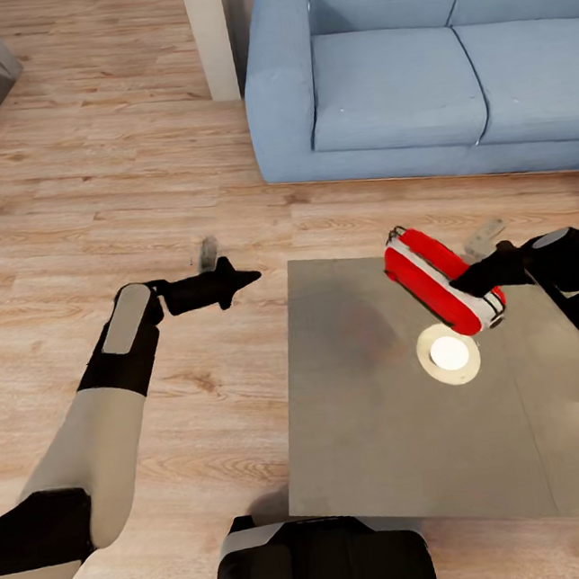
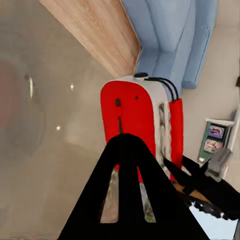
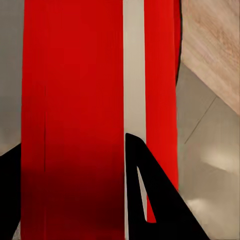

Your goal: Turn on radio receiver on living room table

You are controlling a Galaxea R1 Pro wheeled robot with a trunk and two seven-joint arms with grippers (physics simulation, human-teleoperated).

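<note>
While your right pincer [image 1: 486,282] clamps the radio receiver [image 1: 433,279], one finger [image 3: 155,200] lies dark against its red-and-white face and the other shows at the opposite edge, so the body sits squeezed between them. That hold looks meant to steady the thin case, tilted and raised above the tabletop [image 1: 376,406], so its controls can be reached; you could not press a switch on something this slim without bracing it. It hangs over the far right part of the tabletop, just behind a round white glare [image 1: 449,354], with the blue sofa [image 1: 391,87] beyond.

Your left pincer [image 1: 234,282] hovers over the wooden floor [image 1: 131,182] beside the tabletop's left edge, fingers drawn together to a point and carrying nothing; it aims at the radio, probably as the pressing tool.

Notice the radio's look: bright red, rounded corners, white stripes and pale side trim, a slim dark handle [image 2: 162,85] looping off one end, and small dark marks [image 2: 118,102] on the red face, too small to identify.
</note>
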